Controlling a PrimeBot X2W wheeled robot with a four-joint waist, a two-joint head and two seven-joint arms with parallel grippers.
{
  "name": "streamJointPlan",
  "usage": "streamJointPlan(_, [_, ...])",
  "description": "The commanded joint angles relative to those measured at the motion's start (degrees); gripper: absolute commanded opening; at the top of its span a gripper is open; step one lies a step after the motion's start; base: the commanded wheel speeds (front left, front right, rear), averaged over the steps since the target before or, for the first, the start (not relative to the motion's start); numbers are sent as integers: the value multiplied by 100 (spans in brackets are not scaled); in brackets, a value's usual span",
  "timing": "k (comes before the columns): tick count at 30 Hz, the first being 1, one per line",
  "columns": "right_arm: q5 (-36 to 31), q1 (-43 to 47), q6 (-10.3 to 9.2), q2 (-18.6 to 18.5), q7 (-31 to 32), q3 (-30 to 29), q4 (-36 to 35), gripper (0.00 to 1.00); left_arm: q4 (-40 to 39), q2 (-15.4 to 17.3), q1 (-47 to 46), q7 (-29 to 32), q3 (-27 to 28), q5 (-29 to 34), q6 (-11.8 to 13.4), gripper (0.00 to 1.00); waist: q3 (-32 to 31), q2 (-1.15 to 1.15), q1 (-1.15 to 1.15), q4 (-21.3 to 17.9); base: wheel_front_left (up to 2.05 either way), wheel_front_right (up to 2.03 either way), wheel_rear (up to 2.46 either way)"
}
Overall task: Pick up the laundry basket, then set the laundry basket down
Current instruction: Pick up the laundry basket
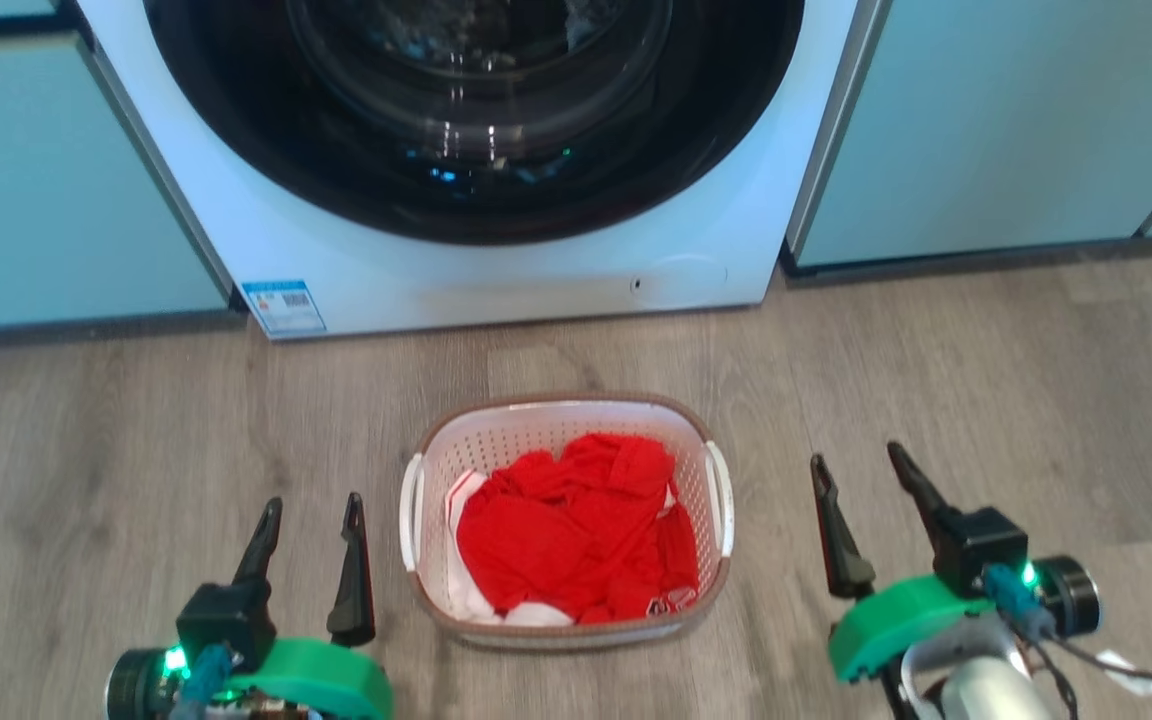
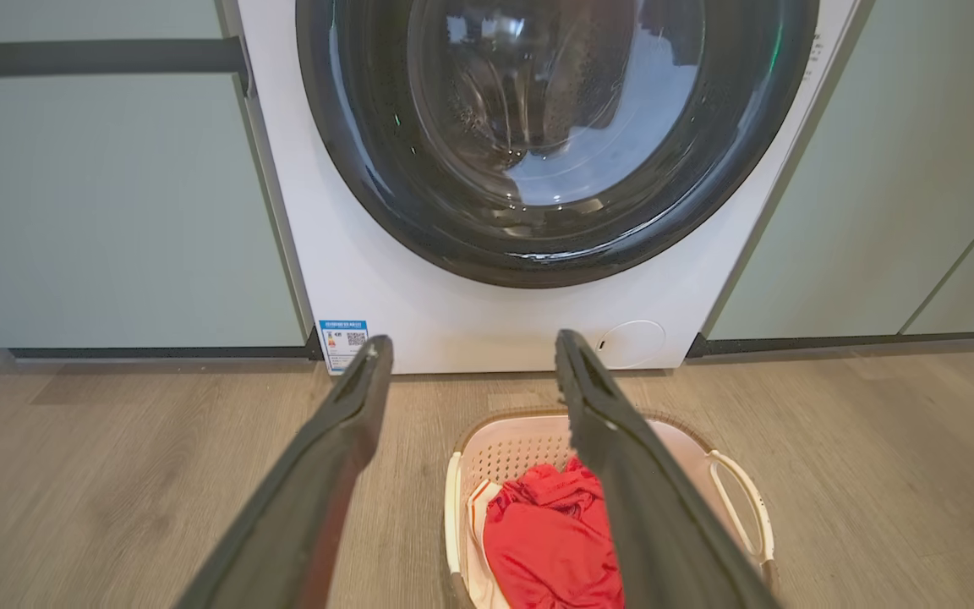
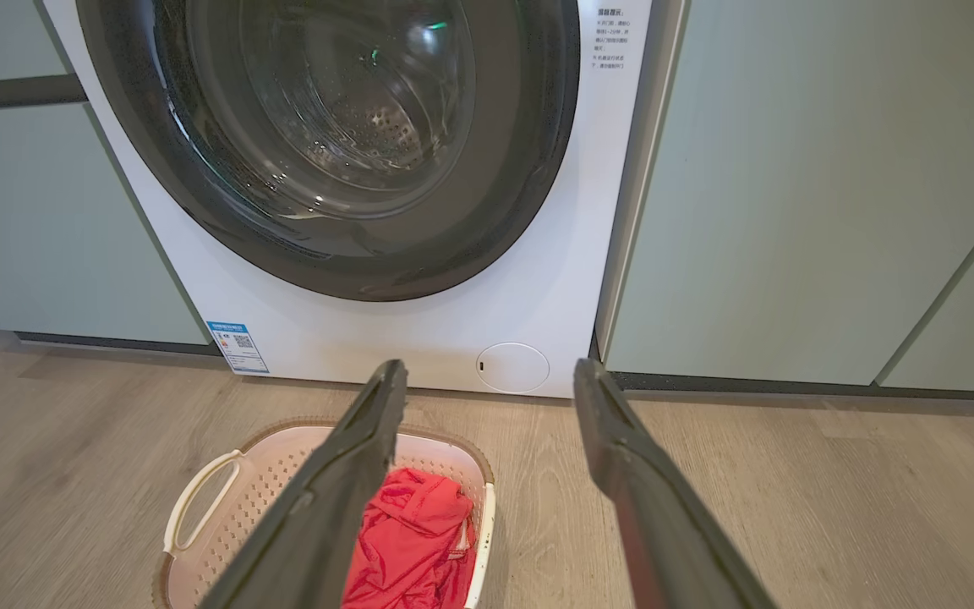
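Left fingers (image 1: 350, 570): spread wide apart, nothing between them, tips pointing toward the washing machine (image 1: 536, 285). They hover above the wooden floor (image 1: 116, 450), just beside the left side of the laundry basket (image 1: 561, 398), with a visible gap to its left handle (image 1: 412, 510).

Right fingers (image 1: 836, 530): likewise spread wide and empty, angled slightly leftward. They stand farther off from the basket's right handle (image 1: 721, 500), with bare floor between.

The laundry basket sits upright on the floor between the two arms, a short way in front of the washing machine. Its walls are white and perforated, and the rim is brown. Inside lies a crumpled red garment (image 1: 576, 530), covering most of the bottom. A bit of white fabric (image 1: 466, 595) shows beneath it at the near left.

The washing machine is white-fronted, its round dark door (image 1: 476, 120) closed. A blue label (image 1: 283, 306) is stuck at the lower left corner of its front. Pale green cabinet (image 1: 36, 180) fronts flank the machine on both sides.
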Motion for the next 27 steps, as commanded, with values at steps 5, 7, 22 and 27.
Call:
streamJointPlan(5, [-89, -692, -1, -54, -75, 29, -24, 100, 42, 38, -710, -56, 130, -31, -50, 100, 606, 0, 0, 51, 0, 0, 0])
streamJointPlan(7, [-97, -848, -1, -54, -75, -14, 44, 100, 146, 38, -887, -56, 128, -65, -55, 100, 804, 0, 0, 73, 0, 0, 0])
streamJointPlan(22, [-296, -1956, -1, -54, -76, -340, 798, 100, 1153, 38, -2204, -56, 61, -276, -148, 100, 2283, 0, 0, 312, 0, 0, 0])
streamJointPlan(27, [-325, -2458, -1, -54, -76, -499, 1234, 100, 1708, 38, -2775, -56, -84, -386, -188, 100, 2885, 0, 0, 412, 0, 0, 0])
